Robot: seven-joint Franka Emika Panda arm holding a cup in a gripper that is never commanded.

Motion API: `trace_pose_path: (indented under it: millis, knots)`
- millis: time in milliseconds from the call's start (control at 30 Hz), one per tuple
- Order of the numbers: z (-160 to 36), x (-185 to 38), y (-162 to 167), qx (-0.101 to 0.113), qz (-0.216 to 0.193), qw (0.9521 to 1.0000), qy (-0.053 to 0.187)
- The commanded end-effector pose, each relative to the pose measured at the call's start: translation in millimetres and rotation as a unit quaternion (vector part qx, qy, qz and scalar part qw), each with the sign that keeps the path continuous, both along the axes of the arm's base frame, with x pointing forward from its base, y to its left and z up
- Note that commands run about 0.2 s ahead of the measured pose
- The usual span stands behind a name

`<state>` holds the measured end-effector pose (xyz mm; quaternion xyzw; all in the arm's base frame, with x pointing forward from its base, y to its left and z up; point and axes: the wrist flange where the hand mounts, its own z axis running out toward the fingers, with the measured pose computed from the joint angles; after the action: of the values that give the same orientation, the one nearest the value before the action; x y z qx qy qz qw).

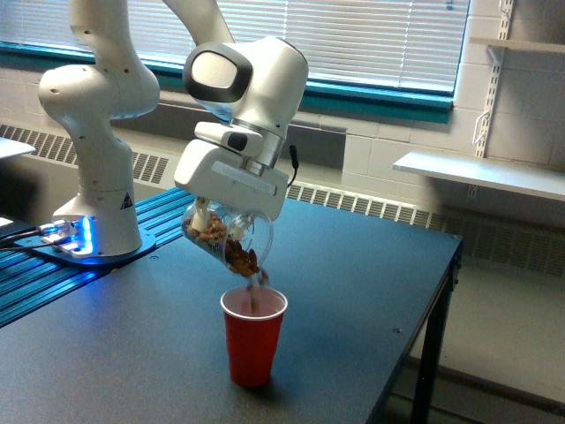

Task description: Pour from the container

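The container, a clear rounded cup holding brown pieces, hangs tilted steeply with its mouth down toward the exterior view's right. My gripper is shut on it from above; its fingers are mostly hidden under the white hand. Brown pieces are falling from the container's lip into the red cup, which stands upright on the dark table directly below the lip.
The arm's white base stands on a blue-lit rail at the exterior view's left. The table's edge and a black leg lie at the right. A white shelf hangs on the back wall.
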<state>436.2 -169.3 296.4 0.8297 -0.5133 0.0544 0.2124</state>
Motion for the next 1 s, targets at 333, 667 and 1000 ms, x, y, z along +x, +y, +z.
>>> trace_pose_path:
  millis: [333,667,1000]
  knots:
    - [-0.6,6.7,2.5,-0.013,-0.011,0.9998,0.001]
    - [-2.1,10.0,4.3,-0.016,-0.008,0.9998,0.01]
    - [-3.9,15.1,6.7,-0.018,-0.005,0.9996,0.021]
